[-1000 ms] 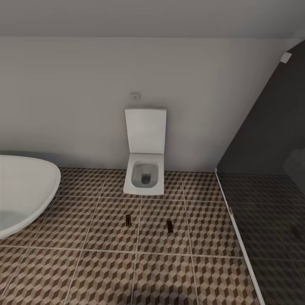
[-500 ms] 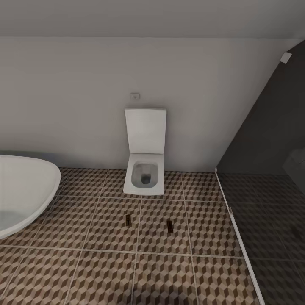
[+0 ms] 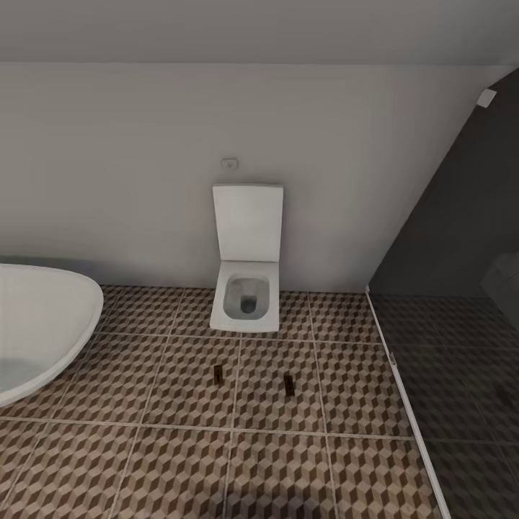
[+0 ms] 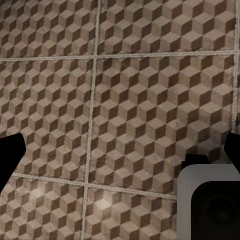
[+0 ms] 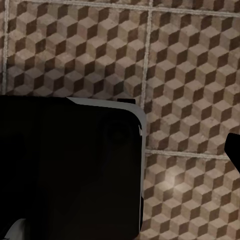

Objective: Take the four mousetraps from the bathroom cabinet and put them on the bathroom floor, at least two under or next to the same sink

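a white-walled bathroom with the cube-patterned bathroom floor (image 3: pixel 180 447), a square toilet (image 3: pixel 247 295) at the back wall, a white tub rim (image 3: pixel 43 324) to the left and a dark glazed area (image 3: pixel 461 346) to the right; two small dark mousetraps (image 3: pixel 217 372) (image 3: pixel 288 384) lie flat on the tiles in front of the toilet, well apart. the left claw (image 4: pixel 120 152) hangs spread and empty over bare tile, while the right claw's (image 5: pixel 235 150) state i cannot tell, with one dark tip at the picture's edge. no sink is visible, so the sound next step is probably to turn the base, locate it, and check whether these traps sit beside it before fetching more from the cabinet.
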You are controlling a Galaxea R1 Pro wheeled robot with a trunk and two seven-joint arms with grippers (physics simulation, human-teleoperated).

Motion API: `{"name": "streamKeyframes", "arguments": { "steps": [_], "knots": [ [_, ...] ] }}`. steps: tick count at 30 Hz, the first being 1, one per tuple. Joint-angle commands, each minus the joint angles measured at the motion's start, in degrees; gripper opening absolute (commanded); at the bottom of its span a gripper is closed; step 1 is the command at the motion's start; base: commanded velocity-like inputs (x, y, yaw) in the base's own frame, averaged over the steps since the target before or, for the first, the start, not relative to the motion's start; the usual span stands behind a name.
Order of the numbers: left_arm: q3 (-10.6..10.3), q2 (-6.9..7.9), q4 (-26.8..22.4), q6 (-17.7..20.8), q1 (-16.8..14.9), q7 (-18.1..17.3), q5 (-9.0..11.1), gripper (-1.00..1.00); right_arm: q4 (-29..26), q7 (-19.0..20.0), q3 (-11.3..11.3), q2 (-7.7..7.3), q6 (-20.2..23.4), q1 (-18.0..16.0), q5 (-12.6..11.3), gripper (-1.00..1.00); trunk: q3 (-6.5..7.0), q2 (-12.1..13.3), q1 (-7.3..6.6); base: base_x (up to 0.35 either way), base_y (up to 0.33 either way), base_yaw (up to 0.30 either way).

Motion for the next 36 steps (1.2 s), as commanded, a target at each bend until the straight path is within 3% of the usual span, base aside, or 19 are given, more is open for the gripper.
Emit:
{"name": "streamKeyframes", "arguments": {
  "steps": [1,36],
  "knots": [
    [-0.49,-0.03,0.18,-0.25,-0.07,0.25,0.15,1.00,0.06,0.22,0.16,-0.02,-0.19,-0.03,-0.22,1.00,-0.08,-0.09,0.03,0.000,0.000,0.000],
    [-0.49,-0.02,0.18,-0.25,-0.07,0.25,0.15,1.00,0.06,0.22,0.16,-0.02,-0.19,-0.03,-0.22,1.00,-0.08,-0.09,0.03,0.000,0.000,0.000]
  ]
}}
